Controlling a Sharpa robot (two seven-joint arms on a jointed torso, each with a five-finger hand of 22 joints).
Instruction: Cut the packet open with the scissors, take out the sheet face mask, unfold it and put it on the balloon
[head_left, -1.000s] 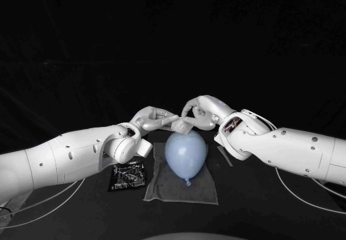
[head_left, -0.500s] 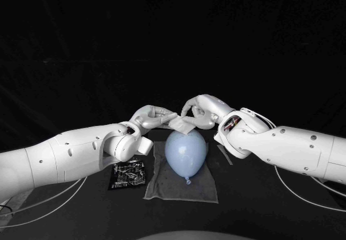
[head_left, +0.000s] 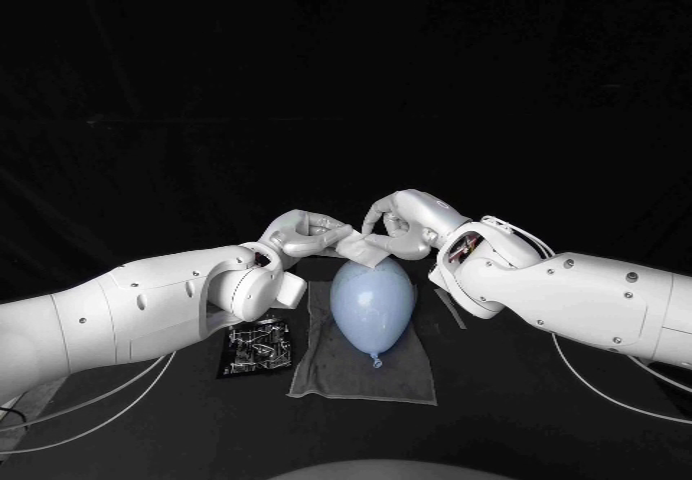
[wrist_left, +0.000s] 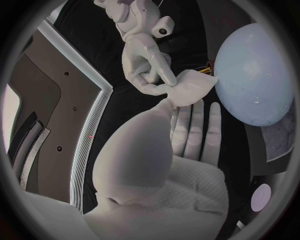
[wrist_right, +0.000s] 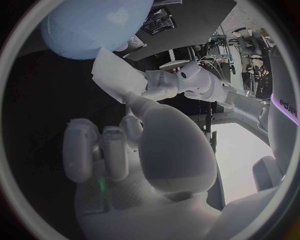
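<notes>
Change over the last second was slight: we saw the left robot hand (head_left: 303, 236) and right robot hand (head_left: 397, 222) both still pinching the folded mask (head_left: 364, 248) just over the balloon (head_left: 372, 305) on its cloth (head_left: 325, 375), so unfolding, we judged, had barely begun.

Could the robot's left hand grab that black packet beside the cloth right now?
Probably not at once: the left hand holds the folded mask together with the right hand above the balloon, and the packet lies back near its own forearm.
</notes>
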